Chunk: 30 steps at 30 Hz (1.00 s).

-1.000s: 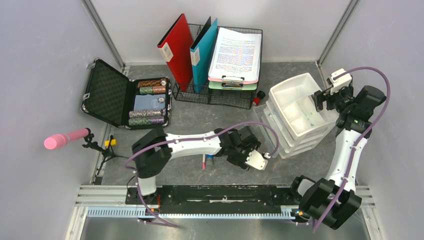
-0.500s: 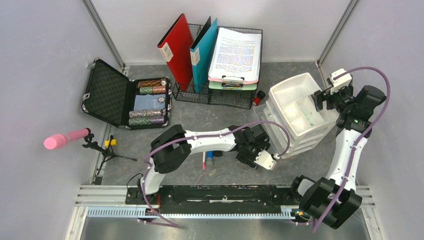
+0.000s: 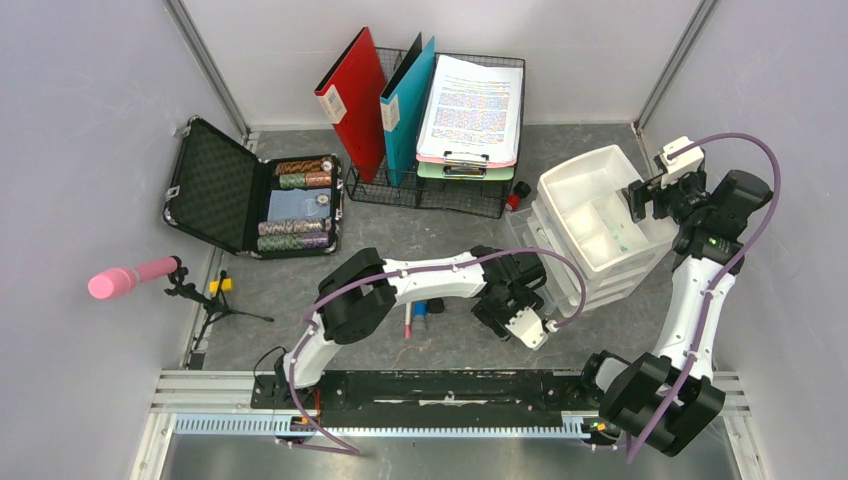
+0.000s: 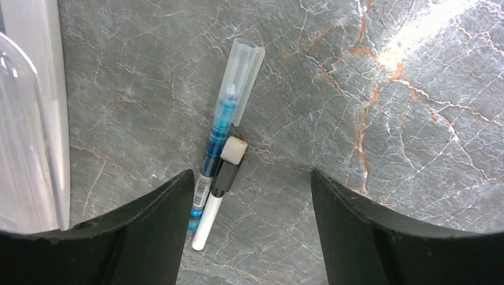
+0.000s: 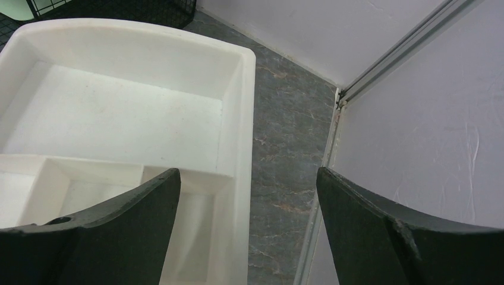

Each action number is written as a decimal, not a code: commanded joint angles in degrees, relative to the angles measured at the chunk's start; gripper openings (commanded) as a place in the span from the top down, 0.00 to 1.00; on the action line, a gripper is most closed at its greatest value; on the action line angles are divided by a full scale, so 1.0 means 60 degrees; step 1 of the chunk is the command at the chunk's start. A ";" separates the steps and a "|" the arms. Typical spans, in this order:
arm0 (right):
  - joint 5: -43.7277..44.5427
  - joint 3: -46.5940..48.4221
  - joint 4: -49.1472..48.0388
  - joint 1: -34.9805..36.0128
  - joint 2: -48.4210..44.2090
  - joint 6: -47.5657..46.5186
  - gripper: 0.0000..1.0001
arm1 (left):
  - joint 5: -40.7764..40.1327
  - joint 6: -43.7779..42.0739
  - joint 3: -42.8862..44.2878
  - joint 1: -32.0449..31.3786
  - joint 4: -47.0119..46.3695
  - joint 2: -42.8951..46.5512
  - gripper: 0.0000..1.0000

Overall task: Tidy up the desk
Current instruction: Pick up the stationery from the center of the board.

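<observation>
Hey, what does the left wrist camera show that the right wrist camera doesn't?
Only the left wrist view: a blue pen and a short white marker lying side by side, reaching down between the jaws of the left end effector. Only the right wrist view: the inside of a white divided tray and a pale wall, seen past the right end effector. Both: the dark stone-look desk, and an end effector that is open and grips nothing.

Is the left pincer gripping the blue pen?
No, the blue pen lies flat on the desk, and the left pincer is open, not closed on it.
</observation>
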<state>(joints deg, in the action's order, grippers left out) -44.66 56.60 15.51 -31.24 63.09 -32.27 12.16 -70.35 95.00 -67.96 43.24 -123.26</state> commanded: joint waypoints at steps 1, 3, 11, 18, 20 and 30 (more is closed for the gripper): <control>0.0252 -0.0922 0.2306 0.0169 0.0807 -0.0569 0.09 | -0.0045 -0.0867 0.0309 -0.0020 0.0218 -0.0337 0.23; 0.0252 -0.0910 0.2312 0.0168 0.0840 -0.0576 0.09 | -0.0111 -0.1083 0.0289 -0.0017 0.0219 -0.0372 0.23; 0.0281 -0.0937 0.2309 0.0161 0.0818 -0.0584 0.08 | -0.0248 -0.2143 0.0388 -0.0072 0.1242 -0.0735 0.24; 0.0284 -0.0937 0.2312 0.0154 0.0837 -0.0589 0.08 | -0.0759 -0.2469 0.0451 -0.0128 0.2035 -0.0982 0.25; 0.0281 -0.0936 0.2318 0.0154 0.0843 -0.0591 0.08 | -0.0956 -0.2540 0.0548 -0.0146 0.2368 -0.1094 0.26; 0.0281 -0.0952 0.2310 0.0139 0.0823 -0.0573 0.08 | -0.1431 -0.2313 0.0602 -0.0176 0.2769 -0.1020 0.32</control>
<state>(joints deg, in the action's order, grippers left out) -44.99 56.62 15.49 -31.38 63.33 -32.25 4.99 -82.98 100.25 -68.99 55.59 -126.76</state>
